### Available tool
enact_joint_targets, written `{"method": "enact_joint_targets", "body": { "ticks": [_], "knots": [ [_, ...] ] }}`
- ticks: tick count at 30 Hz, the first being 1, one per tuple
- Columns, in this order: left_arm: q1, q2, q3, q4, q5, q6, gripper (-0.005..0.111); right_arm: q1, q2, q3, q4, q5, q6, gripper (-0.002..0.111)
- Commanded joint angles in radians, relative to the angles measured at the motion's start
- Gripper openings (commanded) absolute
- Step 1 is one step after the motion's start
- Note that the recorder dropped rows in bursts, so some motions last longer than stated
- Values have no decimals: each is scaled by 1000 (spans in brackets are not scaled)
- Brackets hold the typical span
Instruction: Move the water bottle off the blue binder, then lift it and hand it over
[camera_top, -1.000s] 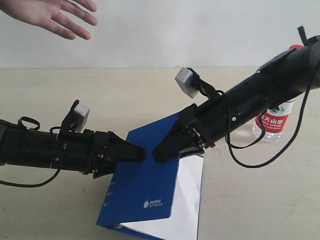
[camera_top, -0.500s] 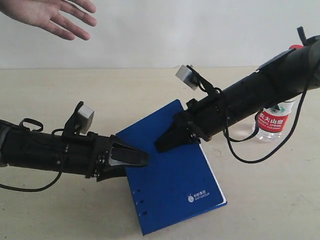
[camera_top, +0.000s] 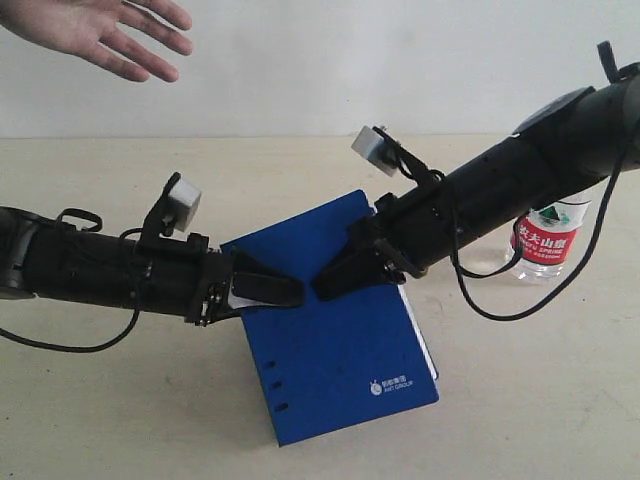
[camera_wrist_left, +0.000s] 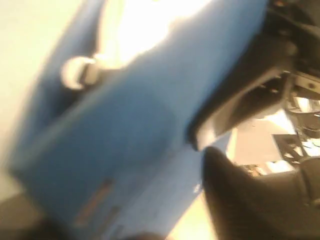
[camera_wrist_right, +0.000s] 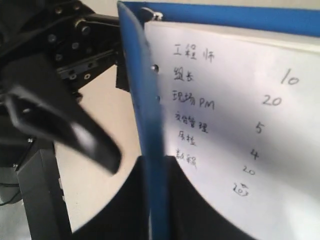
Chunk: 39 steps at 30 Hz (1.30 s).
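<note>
The blue binder (camera_top: 340, 330) is held tilted above the table, its white logo toward the near corner. My right gripper (camera_top: 325, 285) is shut on its upper edge. In the right wrist view the blue cover (camera_wrist_right: 145, 100) runs between that gripper's (camera_wrist_right: 157, 165) black fingers, beside a handwritten white page (camera_wrist_right: 230, 110). My left gripper (camera_top: 293, 291) is closing on the binder's left edge. The left wrist view is blurred, with the binder (camera_wrist_left: 125, 125) filling it beside one dark finger (camera_wrist_left: 250, 200). The water bottle (camera_top: 548, 240) stands upright on the table at the right, behind my right arm, apart from the binder.
A person's open hand (camera_top: 100, 30) hovers at the upper left, above and beyond my left arm. The beige table (camera_top: 520, 400) runs back to a white wall. My right arm's cable (camera_top: 520, 300) hangs close to the bottle.
The binder, first hanging open with white pages showing, has swung round, its cover still apart from the pages. My left gripper has risen and moved right along its edge; the right gripper has shifted slightly.
</note>
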Motion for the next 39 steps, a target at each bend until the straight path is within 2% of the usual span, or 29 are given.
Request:
{"method": "enact_joint_targets", "body": {
  "ticks": [1, 2, 5, 7, 12, 15, 21, 25, 30, 39],
  "knots": [
    [-9, -20, -26, -26, 111, 12, 16, 2, 8, 5, -83, -76, 17, 0],
    [-9, -20, -26, -26, 111, 12, 7, 2, 8, 5, -88, -69, 16, 0],
    [-9, -20, -26, -26, 111, 20, 7, 2, 8, 5, -102, -29, -1, 9],
    [-7, -20, -26, -26, 111, 30, 7, 2, 8, 5, -130, -9, 3, 20],
    [29, -20, -28, -26, 111, 55, 7, 2, 8, 5, -260, -19, 67, 60],
    [66, -20, -28, -26, 111, 61, 7, 2, 8, 5, -361, -42, 116, 72],
    [140, -22, -28, -19, 111, 61, 7, 2, 8, 5, -570, -20, 215, 73],
    [147, -31, -28, 54, 111, 73, 7, 2, 8, 5, -617, -32, 257, 73],
    [116, -33, -28, 163, 111, 85, 7, 2, 8, 5, -571, -161, 205, 73],
    [45, -33, -28, 197, 111, 90, 7, 2, 8, 5, -558, -379, 258, 71]
  ]
}}
